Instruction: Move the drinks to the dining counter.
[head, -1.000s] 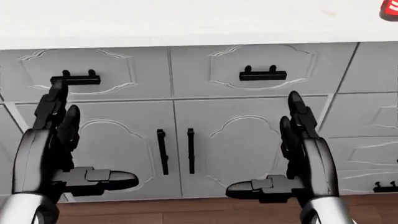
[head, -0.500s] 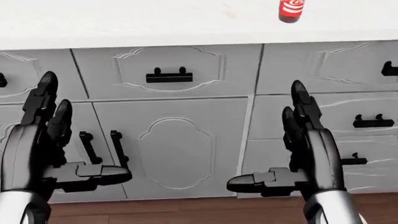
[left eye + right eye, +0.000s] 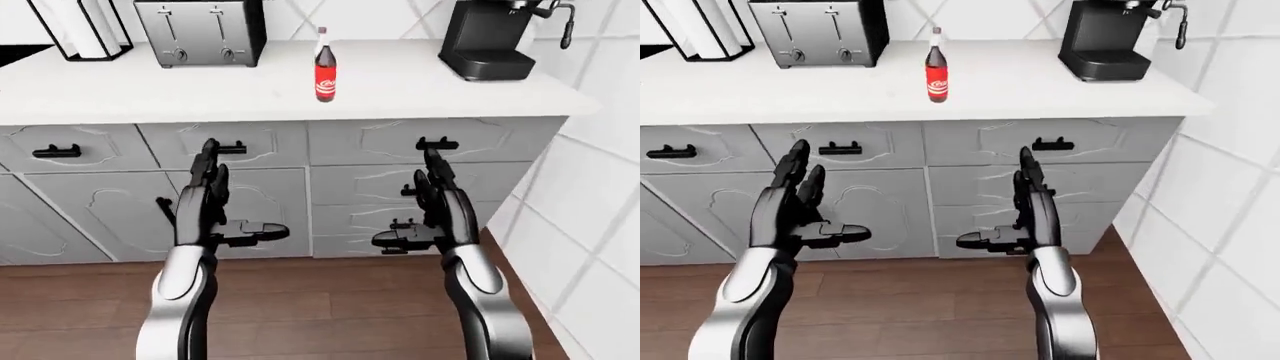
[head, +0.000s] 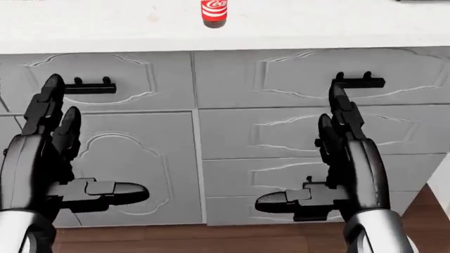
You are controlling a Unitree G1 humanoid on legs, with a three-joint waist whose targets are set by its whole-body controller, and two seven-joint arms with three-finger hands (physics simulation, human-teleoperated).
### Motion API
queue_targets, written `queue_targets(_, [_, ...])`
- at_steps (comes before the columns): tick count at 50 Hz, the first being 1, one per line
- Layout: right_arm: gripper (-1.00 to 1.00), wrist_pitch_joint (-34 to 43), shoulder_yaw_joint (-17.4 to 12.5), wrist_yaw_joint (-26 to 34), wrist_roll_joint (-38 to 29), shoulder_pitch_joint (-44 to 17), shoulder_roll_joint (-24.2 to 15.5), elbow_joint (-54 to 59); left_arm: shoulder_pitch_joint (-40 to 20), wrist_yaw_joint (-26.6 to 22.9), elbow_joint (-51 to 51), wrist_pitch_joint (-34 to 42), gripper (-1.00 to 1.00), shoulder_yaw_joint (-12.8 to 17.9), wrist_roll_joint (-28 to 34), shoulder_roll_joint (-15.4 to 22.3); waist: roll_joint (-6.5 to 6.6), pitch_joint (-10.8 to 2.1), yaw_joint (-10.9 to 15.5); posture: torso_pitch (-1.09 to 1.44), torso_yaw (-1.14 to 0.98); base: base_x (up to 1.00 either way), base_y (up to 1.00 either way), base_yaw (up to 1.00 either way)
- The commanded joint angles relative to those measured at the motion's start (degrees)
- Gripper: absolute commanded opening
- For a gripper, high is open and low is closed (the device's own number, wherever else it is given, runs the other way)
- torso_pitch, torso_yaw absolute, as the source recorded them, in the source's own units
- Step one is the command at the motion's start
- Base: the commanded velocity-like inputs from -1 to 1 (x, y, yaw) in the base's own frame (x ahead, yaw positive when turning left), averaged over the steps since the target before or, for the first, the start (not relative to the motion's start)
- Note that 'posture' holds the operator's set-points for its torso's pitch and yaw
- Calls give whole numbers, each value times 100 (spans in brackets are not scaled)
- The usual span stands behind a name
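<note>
I am holding both black three-finger hands up before the grey panelled cabinet drawers (image 3: 300,142), the left hand (image 3: 205,206) and the right hand (image 3: 440,214) each spread wide, fingers upward, thumbs pointing inward, gripping nothing. A red-labelled cola bottle with a white cap (image 3: 325,64) is standing upright on the white countertop (image 3: 420,90), well above and between my hands, apart from both. A silver toaster (image 3: 200,31) is sitting left of it, a black coffee machine (image 3: 490,37) right.
</note>
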Motion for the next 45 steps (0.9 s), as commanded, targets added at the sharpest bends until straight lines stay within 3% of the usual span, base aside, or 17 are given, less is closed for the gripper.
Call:
queue_targets(1, [100,-181,-1,9,11,-107,-8,-215,-104,-3,-172,-223,100,12,-1,29,29,-79,5,0,0,0,-73,0])
queue_targets(3, [100,-175,10,6,3,-90,-4,-239,-92,-6,-178,-229,100,6,1,26,311,-200,63,0,0,0,-73,0])
queue_targets(4, [100,-181,7,10,8,-96,-3,-231,-96,3,-215,-189,100,3,1,25,107,-104,137,0,0,0,-66,0])
queue_targets(7, [100,-171,20,12,8,-75,2,-262,-97,-3,-192,-210,100,13,-2,25,171,-289,92,0,0,0,-66,0])
queue_targets(9, [100,-157,30,10,0,-69,5,-282,-95,0,-206,-200,100,12,-2,26,95,-298,102,0,0,0,-66,0])
queue_targets(11, [100,-238,17,28,13,-72,8,-224,-104,0,-185,-214,100,18,0,31,-56,-202,112,0,0,0,-48,0])
queue_targets(13, [100,-175,21,29,57,-69,20,-344,-120,3,-262,-139,100,54,-28,50,-844,-248,44,0,0,0,-9,0])
queue_targets(14, [100,-125,40,62,97,-45,22,-447,-123,3,-296,-109,100,61,-36,56,-688,-114,34,0,0,0,0,0])
queue_targets(17, [100,-158,87,168,22,-44,-9,-460,-212,11,-302,-30,100,71,-38,88,-604,-197,3,0,0,0,0,0])
queue_targets(18, [100,-108,84,198,26,-57,-17,-514,-245,16,-350,31,100,54,-36,94,-567,-299,43,0,0,0,0,43])
queue_targets(21, [100,-139,55,234,16,-118,-26,-406,-243,-1,-361,51,100,17,-22,84,-498,-232,-23,0,0,0,0,65])
queue_targets(35, [100,239,-57,231,82,-386,-104,-625,-664,52,-495,592,100,-11,-239,146,-123,-217,-22,0,0,0,0,92])
queue_targets(38, [100,242,-2,205,21,-471,-102,-576,-791,42,-449,668,100,-15,-246,179,105,-233,-8,0,0,0,0,69])
queue_targets(39, [100,242,7,198,6,-523,-102,-530,-826,33,-484,729,100,-41,-235,195,294,-311,28,0,0,0,0,52])
queue_targets(40, [100,285,14,185,-27,-586,-117,-527,-891,34,-530,840,100,-53,-230,209,354,-390,35,0,0,0,0,38])
queue_targets(41, [100,388,-2,153,-34,-674,-124,-561,-990,26,-542,942,100,-22,-267,223,196,-163,-97,0,0,0,0,0])
queue_targets(45, [100,678,-68,46,-3,-856,-159,-660,-1199,61,-582,1158,100,8,-319,282,-11,-195,-130,0,0,0,0,0])
